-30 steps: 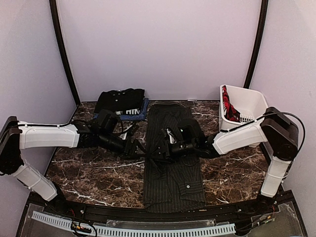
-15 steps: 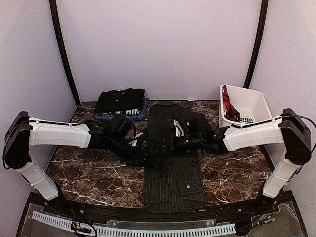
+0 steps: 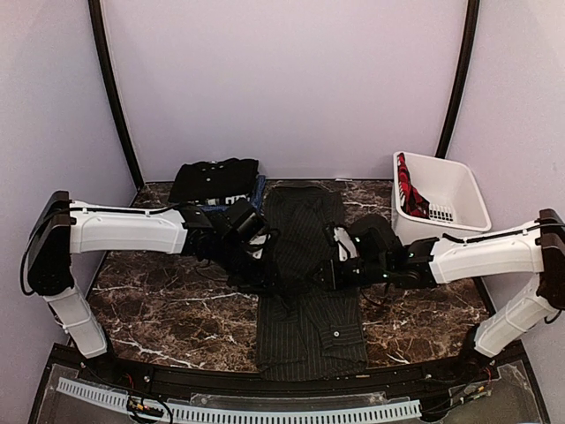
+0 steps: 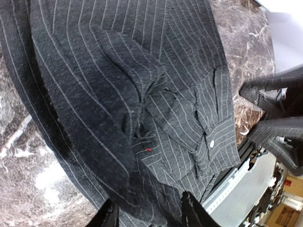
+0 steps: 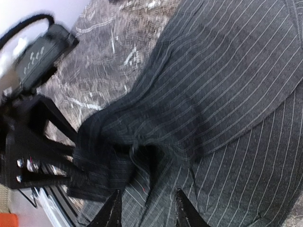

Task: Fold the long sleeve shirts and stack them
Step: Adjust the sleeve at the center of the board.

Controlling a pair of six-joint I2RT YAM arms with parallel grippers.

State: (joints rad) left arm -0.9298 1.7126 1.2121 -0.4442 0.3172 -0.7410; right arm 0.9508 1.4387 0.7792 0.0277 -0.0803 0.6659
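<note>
The large pinstriped long sleeve shirt [image 3: 305, 230] lies as a long strip down the middle of the table, a buttoned cuff [image 3: 340, 334] near the front edge. My left gripper [image 3: 263, 272] sits low at its left edge and my right gripper [image 3: 325, 276] at its right side. In the left wrist view the left gripper [image 4: 149, 213] is open, its fingers astride a raised fold of the striped cloth [image 4: 118, 71]. The right gripper [image 5: 147, 210] is open too, over a bunched fold of that shirt [image 5: 227, 71]. A black shirt [image 3: 214, 177] with white lettering lies folded on a blue one [image 3: 238, 201] at the back left.
A white plastic basket [image 3: 459, 181] with a red patterned cloth [image 3: 408, 190] stands at the back right. Bare marble table [image 3: 159, 300] lies either side of the shirt. A ridged white strip [image 3: 265, 411] runs along the front edge.
Both grippers have shifted to the right across the pinstriped shirt and their jaws have narrowed. The cloth between them has bunched up more.
</note>
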